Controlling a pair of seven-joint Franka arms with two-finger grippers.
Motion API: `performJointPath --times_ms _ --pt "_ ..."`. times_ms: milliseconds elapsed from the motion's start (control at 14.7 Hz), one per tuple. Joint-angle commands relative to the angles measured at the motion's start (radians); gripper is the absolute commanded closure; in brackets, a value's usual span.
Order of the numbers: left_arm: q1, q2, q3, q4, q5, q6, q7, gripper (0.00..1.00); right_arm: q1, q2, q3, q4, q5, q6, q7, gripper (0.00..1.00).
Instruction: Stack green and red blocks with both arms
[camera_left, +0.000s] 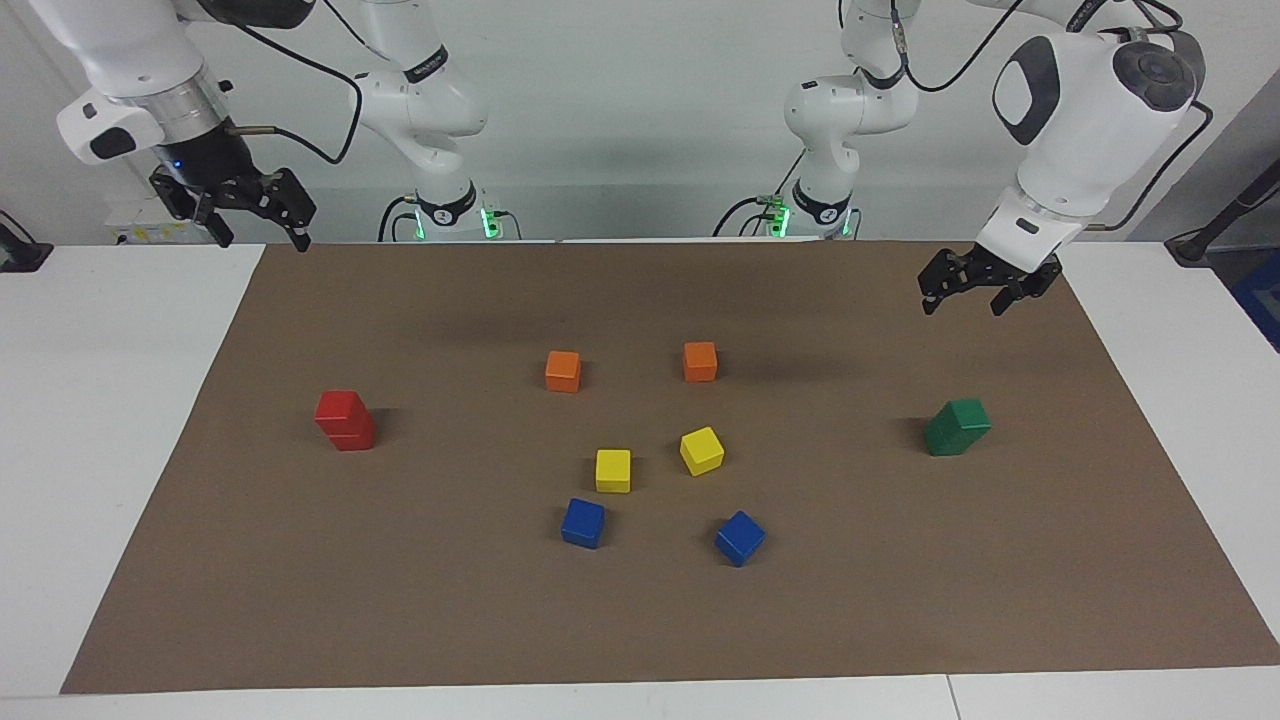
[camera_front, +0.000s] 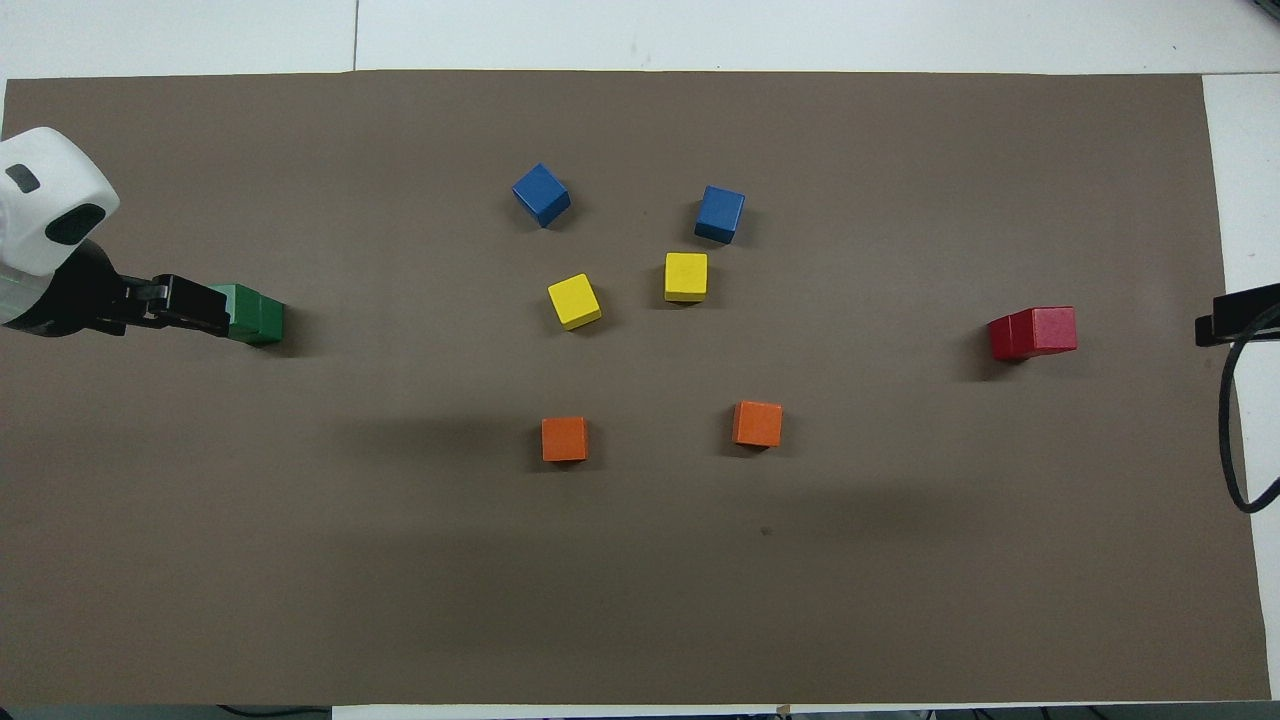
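Two red blocks (camera_left: 345, 420) stand stacked on the brown mat toward the right arm's end, also seen from overhead as the red stack (camera_front: 1033, 333). Two green blocks (camera_left: 957, 427) stand stacked toward the left arm's end, the green stack (camera_front: 252, 314). My left gripper (camera_left: 962, 303) hangs open and empty in the air over the mat, well above the green stack; from overhead the left gripper (camera_front: 190, 305) covers part of that stack. My right gripper (camera_left: 262, 240) hangs open and empty, high over the mat's edge; only the tip of the right gripper (camera_front: 1235, 315) shows from overhead.
Two orange cubes (camera_left: 563, 371) (camera_left: 700, 361), two yellow cubes (camera_left: 613, 470) (camera_left: 702, 450) and two blue cubes (camera_left: 583, 523) (camera_left: 739, 538) lie loose in the middle of the brown mat (camera_left: 640, 620). White table (camera_left: 100, 400) surrounds the mat.
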Motion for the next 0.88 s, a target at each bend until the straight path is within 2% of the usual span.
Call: performJointPath --times_ms 0,814 --pt "-0.010 -0.010 0.006 0.005 -0.005 -0.008 -0.005 0.00 -0.019 0.006 0.016 0.013 0.003 -0.019 0.007 0.00" --pt "-0.016 -0.010 0.006 0.005 -0.005 -0.006 -0.005 0.00 -0.025 -0.003 0.010 -0.007 -0.038 -0.013 0.012 0.00"
